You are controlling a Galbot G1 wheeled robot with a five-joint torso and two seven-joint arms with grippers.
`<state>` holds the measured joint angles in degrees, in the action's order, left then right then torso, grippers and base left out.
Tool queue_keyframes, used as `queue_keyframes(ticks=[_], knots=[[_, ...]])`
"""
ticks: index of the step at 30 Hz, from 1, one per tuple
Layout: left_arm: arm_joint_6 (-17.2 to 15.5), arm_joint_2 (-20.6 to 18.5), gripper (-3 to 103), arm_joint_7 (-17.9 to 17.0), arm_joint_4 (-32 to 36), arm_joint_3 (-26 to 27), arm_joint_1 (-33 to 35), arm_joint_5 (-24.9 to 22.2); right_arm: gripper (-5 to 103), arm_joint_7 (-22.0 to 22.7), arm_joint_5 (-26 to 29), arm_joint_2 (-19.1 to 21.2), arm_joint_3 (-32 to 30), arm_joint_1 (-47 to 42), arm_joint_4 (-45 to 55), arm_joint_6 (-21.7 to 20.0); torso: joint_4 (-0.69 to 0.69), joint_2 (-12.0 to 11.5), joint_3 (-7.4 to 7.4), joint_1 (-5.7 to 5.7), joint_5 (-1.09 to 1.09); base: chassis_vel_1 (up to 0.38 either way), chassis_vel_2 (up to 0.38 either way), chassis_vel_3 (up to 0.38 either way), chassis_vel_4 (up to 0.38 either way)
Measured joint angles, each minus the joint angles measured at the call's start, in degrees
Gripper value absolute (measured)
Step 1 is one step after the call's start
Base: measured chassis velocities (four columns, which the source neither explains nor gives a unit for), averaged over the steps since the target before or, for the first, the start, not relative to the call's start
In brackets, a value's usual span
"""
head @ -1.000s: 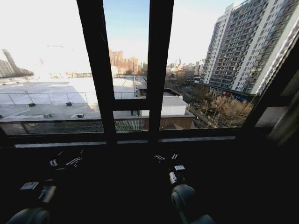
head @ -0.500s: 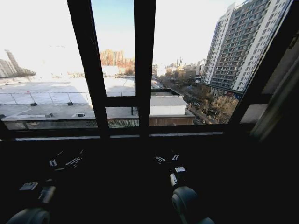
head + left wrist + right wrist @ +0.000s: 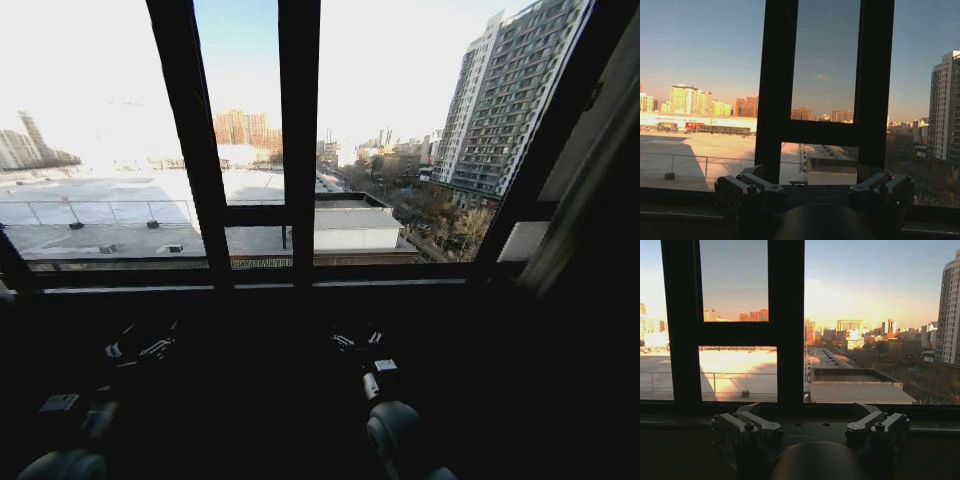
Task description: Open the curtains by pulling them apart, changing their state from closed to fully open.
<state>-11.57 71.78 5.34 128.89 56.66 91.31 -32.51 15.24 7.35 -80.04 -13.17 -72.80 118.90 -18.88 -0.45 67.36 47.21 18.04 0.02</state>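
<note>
A pale cream strip of the curtains [image 3: 582, 205] hangs slanted at the far right edge of the head view, beside the dark window frame [image 3: 298, 150]. The glass in front of me is uncovered and shows roofs and towers. Both arms are low and in shadow under the sill. My left gripper [image 3: 140, 348] [image 3: 815, 192] is open, its fingers [image 3: 747, 186] wide apart and holding nothing. My right gripper [image 3: 358, 340] [image 3: 810, 430] is open too, its fingers [image 3: 746, 426] spread and nothing between them. Both point at the window and touch no fabric.
A dark sill [image 3: 250, 290] runs across below the glass, with a dark wall under it. Two vertical frame bars and a short crossbar [image 3: 255, 215] divide the window's middle.
The whole head picture has shifted: the window bars now sit further left and more of the cream strip shows at the right, so the camera has moved to the right. The arms have kept their pose.
</note>
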Motion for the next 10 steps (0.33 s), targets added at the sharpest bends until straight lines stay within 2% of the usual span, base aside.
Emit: queue_keyframes(ticks=[7,10], knots=[[0.2,0.1,100,1.4,-0.1,-0.5,0.7,-1.0,100,0.0,2.5,-0.2,-0.2,0.2,0.5,-0.7,0.01,0.0,-0.01,-0.03,0.01,0.000,0.000,0.000,0.000],[0.2,-0.1,100,2.5,-0.5,-0.5,1.1,-2.8,100,0.1,5.3,-0.2,-0.7,1.1,1.5,-3.7,0.02,0.0,-0.03,-0.07,0.00,0.000,0.000,0.000,0.000]])
